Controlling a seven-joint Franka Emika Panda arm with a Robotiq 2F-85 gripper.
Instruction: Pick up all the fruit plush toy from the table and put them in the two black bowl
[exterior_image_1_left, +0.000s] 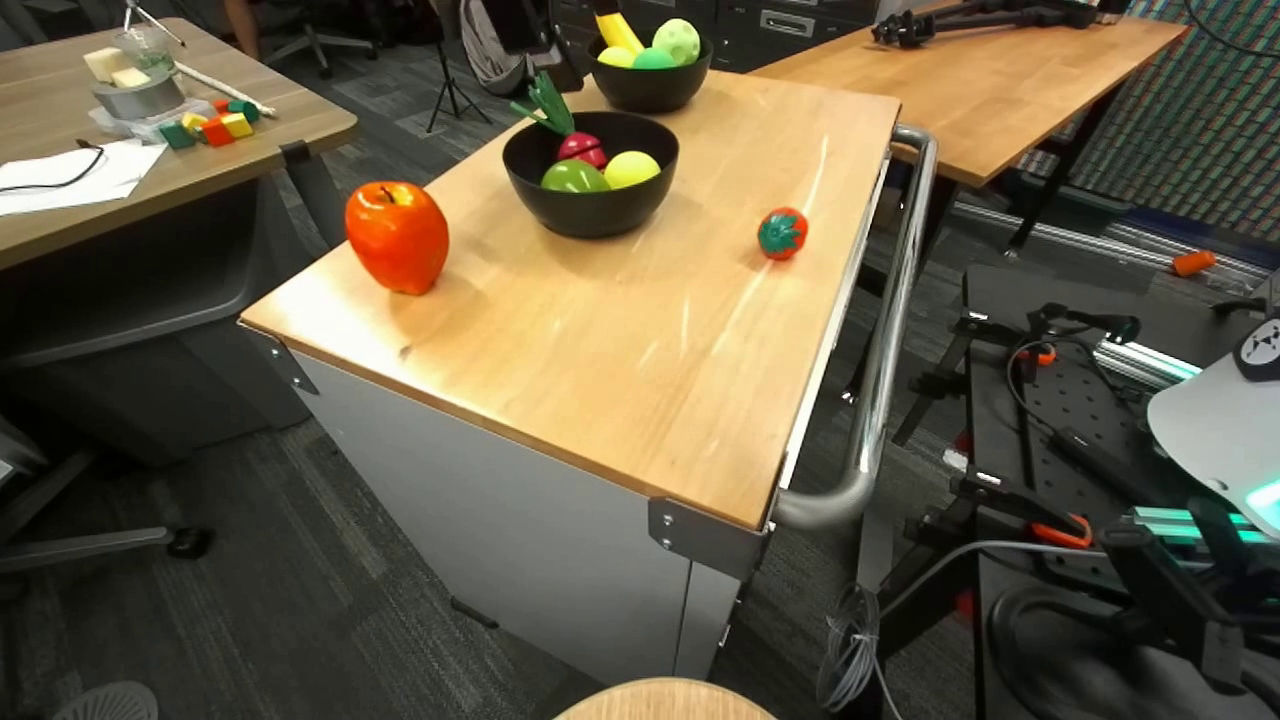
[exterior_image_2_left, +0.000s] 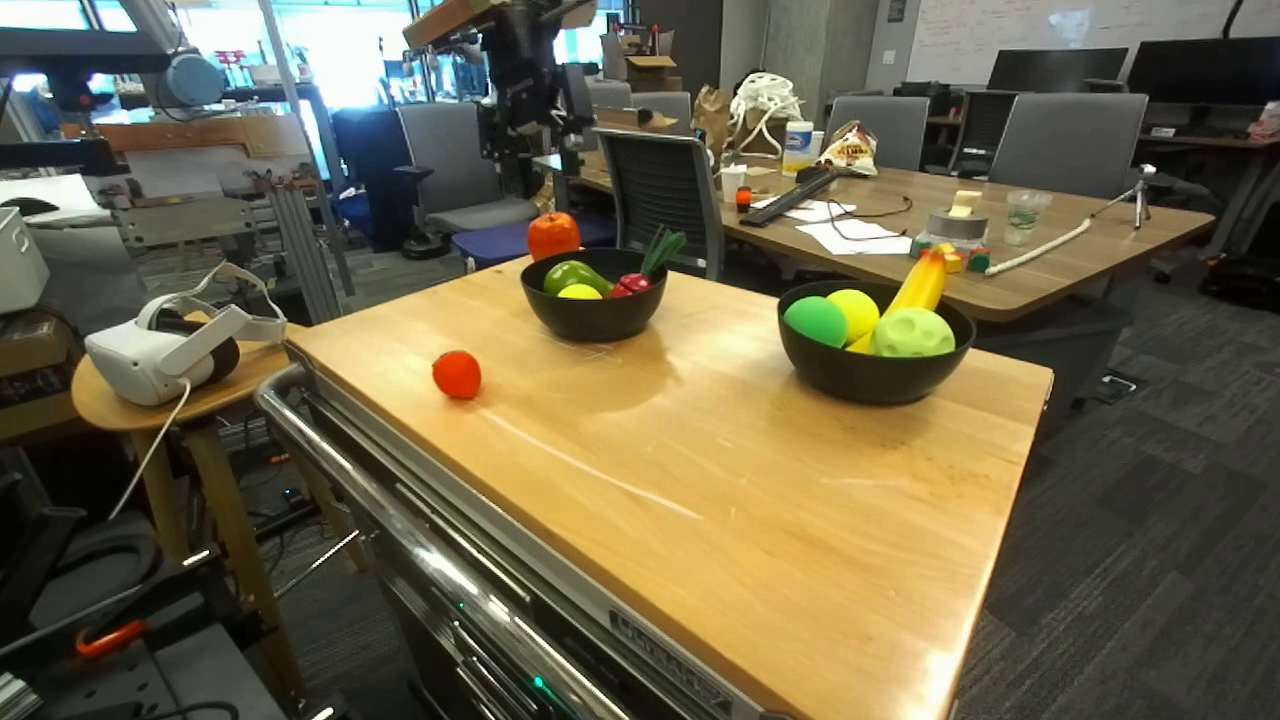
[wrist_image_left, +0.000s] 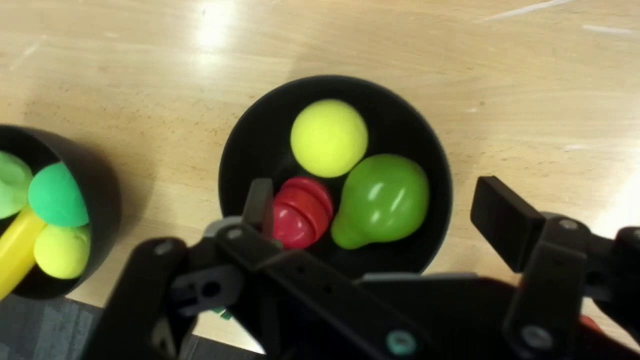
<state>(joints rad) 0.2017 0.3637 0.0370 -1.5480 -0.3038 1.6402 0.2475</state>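
The empty gripper (wrist_image_left: 381, 207) is hanging wide; the apple (exterior_image_1_left: 397, 237) (upper left in an exterior view) is probably needing soft middle squeezing.

Windows (exterior_image_2_left: 345, 45) glow bright at far left in an exterior view, while gray chairs (exterior_image_2_left: 1062, 150) line the far side of a brown desk (exterior_image_2_left: 1080, 260), dark monitors (exterior_image_2_left: 1210, 70) stand in front of a whiteboard (exterior_image_2_left: 970, 28) at far right, and dark gray carpet (exterior_image_2_left: 1160, 520) spreads across the near right.
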